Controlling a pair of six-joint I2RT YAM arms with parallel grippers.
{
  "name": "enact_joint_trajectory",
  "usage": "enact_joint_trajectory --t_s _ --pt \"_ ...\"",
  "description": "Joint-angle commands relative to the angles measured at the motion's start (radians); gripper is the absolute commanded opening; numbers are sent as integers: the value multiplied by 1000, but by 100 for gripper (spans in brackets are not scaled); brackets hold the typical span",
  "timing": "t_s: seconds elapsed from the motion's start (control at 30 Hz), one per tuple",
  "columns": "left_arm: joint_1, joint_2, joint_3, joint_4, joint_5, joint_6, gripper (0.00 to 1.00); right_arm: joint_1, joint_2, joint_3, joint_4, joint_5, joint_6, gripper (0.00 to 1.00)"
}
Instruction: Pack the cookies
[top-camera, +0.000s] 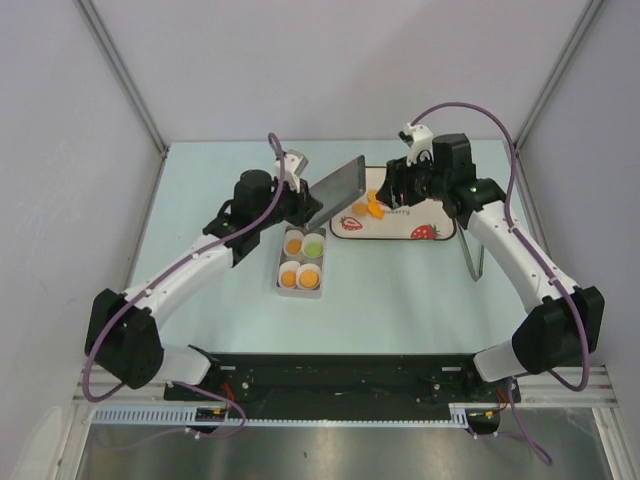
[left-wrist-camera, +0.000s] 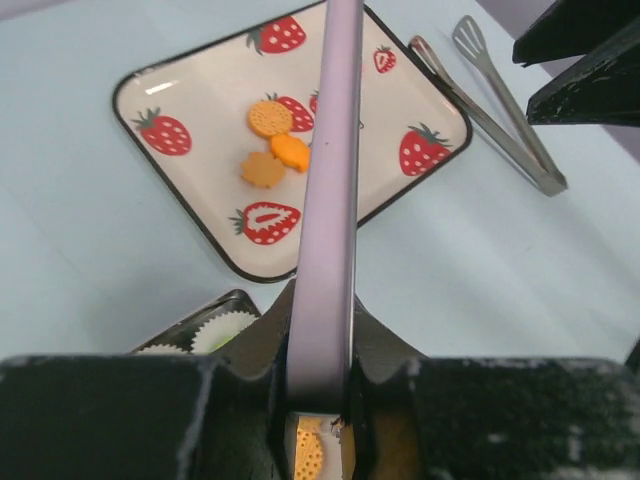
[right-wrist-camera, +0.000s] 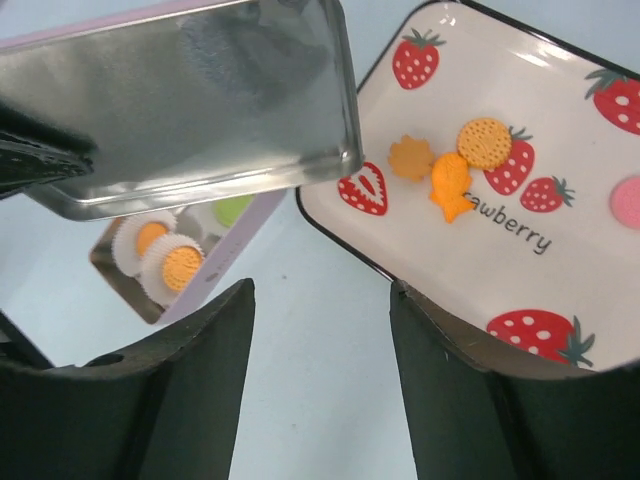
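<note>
- Four cookies (right-wrist-camera: 484, 142) are loose on the strawberry plate (right-wrist-camera: 470, 280), which sits toward the far edge of the counter (top-camera: 400, 310), right of centre.
- The tin (top-camera: 300, 293) is near the middle of the counter, a bit to the left. I count four paper cups (top-camera: 308, 277) in it. Three show orange and one looks green, no idea what that one is.
- My left gripper (left-wrist-camera: 320, 400) is clamped on the lid (top-camera: 335, 190) and holds it tilted above the tin's far end, so the tin is open.
- The right gripper (right-wrist-camera: 322, 300) hovers over the plate's left end, fingers apart, nothing in it.
- The tongs (left-wrist-camera: 490, 100) lie beside the plate on its right-edge side, untouched.
- My guess is we're roughly halfway: the plate cookies need moving over, then the lid goes on.
</note>
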Motion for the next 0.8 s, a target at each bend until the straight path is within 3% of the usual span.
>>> enact_joint_trajectory --t_s 0.0,0.17,0.4,0.77 --pt "-114 -80 69 -23 -297 193 0 -8 -11 99 3 -88 87 61" --pt "-246 -62 107 -68 -613 345 0 -14 87 234 -9 -216 213 61" --pt "-339 55 140 -50 -899 546 0 -45 151 271 48 -338 333 61" --pt "-459 145 51 243 -1164 785 0 -65 257 254 149 -455 476 60"
